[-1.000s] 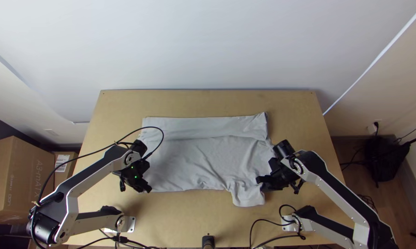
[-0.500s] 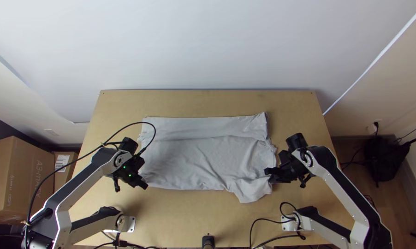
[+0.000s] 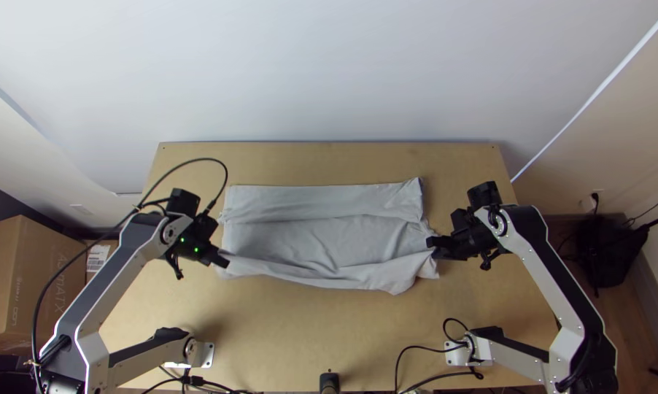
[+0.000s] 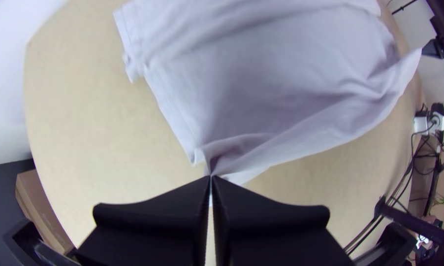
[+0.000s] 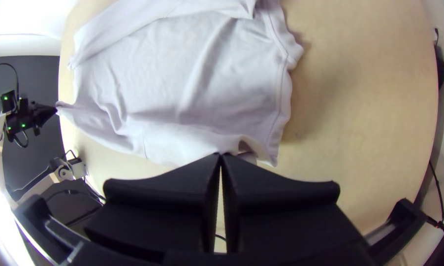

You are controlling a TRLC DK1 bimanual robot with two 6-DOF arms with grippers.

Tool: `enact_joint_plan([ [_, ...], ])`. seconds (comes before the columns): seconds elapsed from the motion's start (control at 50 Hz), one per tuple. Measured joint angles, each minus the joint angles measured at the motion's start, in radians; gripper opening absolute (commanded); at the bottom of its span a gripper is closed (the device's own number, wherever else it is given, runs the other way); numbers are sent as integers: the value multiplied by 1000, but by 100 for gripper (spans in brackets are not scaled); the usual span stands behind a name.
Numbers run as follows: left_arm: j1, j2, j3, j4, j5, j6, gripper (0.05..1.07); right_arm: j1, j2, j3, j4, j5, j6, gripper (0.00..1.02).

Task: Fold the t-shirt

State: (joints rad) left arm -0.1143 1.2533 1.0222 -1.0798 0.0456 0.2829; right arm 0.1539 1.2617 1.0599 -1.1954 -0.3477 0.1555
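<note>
Light grey t-shirt [image 3: 322, 244] on the bench [image 3: 285, 328], pinched at both near corners

Shirt lies spread crosswise at mid-bench. Along its far side, a band [image 3: 314, 201] folded over, running nearly the full width. Near part wrinkled; near edge drawn up at its two ends, dipping in a loose curve between.

Left end effector [image 3: 225, 261]: at the shirt's near left corner. In its wrist view, fingers together, cloth gathered into creases at the tips.

Right end effector [image 3: 431, 244]: at the near right corner. Fingers together, clamped on the cloth; in its wrist view a small fold loops up beside the tips, and a stitched edge [image 5: 283, 93] runs away from them.

Surroundings: cardboard box [image 3: 33, 284] beyond the bench's left side; black cable [image 3: 190, 162] arching over the left arm.
</note>
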Motion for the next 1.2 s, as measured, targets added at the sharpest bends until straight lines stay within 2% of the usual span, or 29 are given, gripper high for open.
enact_joint_plan([
  [0.18, 21, 45, 127, 31, 25, -32, 8, 0, 54, 70, -3, 0, 0, 2],
  [0.52, 46, 157, 197, 104, 25, -62, 8, -10, 189, 246, 54, 0, 12, 2],
  [1.2, 137, 431, 419, 210, 63, -75, 8, -51, 615, 653, 88, 0, 27, 2],
])
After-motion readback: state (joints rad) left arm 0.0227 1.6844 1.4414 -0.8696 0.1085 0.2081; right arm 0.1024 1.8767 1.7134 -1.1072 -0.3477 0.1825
